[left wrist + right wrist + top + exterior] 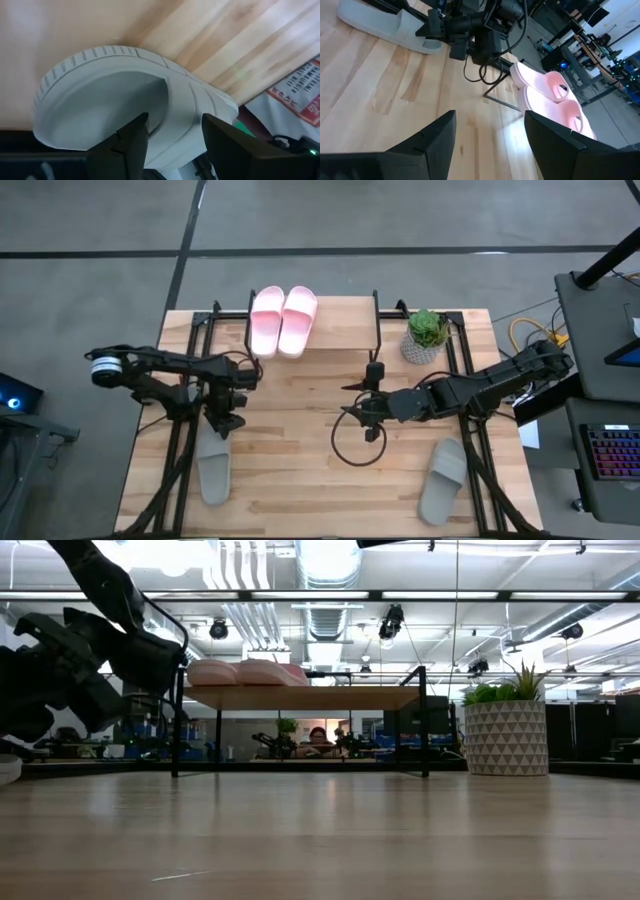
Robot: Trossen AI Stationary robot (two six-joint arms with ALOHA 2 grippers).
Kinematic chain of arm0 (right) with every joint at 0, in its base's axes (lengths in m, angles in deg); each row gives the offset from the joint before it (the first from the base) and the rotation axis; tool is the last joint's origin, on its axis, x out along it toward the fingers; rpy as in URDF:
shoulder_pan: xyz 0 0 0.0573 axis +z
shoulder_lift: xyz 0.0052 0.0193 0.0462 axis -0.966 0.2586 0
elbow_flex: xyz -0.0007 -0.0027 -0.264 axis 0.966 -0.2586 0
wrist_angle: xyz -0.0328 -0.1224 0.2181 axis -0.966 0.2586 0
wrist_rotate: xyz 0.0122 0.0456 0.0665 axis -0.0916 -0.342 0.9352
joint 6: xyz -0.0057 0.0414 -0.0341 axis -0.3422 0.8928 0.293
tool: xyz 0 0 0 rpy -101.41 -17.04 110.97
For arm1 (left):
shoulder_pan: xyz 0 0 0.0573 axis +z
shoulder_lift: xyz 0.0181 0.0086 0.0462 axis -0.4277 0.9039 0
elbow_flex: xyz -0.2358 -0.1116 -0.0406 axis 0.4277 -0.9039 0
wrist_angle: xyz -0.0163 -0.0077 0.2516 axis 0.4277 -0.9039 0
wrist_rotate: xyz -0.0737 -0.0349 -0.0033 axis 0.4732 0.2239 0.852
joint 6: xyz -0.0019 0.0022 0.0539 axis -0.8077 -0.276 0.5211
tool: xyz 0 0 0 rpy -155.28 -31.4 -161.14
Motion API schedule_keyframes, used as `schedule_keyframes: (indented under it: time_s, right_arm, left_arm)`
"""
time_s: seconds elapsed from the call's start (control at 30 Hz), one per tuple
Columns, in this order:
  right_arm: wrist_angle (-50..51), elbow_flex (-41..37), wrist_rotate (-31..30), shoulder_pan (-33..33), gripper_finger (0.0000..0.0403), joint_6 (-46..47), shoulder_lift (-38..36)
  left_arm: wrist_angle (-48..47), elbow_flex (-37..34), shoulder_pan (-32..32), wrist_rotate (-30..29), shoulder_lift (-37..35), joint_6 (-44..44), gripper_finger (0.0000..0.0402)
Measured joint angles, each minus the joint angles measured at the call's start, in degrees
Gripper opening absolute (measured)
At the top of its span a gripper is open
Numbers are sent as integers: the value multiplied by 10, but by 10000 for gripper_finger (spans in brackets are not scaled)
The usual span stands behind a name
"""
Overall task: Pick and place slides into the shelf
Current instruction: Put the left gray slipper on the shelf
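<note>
Two grey slides [213,470] [441,478] are lying at the table's near edge; the left gripper [222,423] is hovering open-jawed over the left one. The right gripper [366,413] is waiting mid-table, fingers spread, empty. Farther back, the pink pair [283,320] is sitting on the shelf [340,330].

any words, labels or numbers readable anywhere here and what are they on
Red and white label, seen in the left wrist view beyond the table edge: it carries printed lettering, but too blurred and tilted to read.
Grey slide, pink slides, shelf, plant pot: no text visible.
</note>
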Motion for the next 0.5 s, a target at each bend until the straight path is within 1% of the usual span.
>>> schedule_keyframes:
  time_s: [0.13, 0.27, 0.33, 0.5]
  right_arm:
    - [6, 0, -1, 0, 226, 0, 0]
    - [8, 0, -22, 0, 226, 2, 0]
    - [9, 0, -35, 0, 226, 0, 0]
    - [10, 0, -45, 0, 226, -1, 0]
  left_arm:
    - [0, 0, -2, 39, 12, 3, 169]
    - [0, 0, -2, 56, 26, 5, 169]
    - [-1, 0, -2, 68, 32, 24, 169]
    - [0, 0, -3, 80, 54, 31, 169]
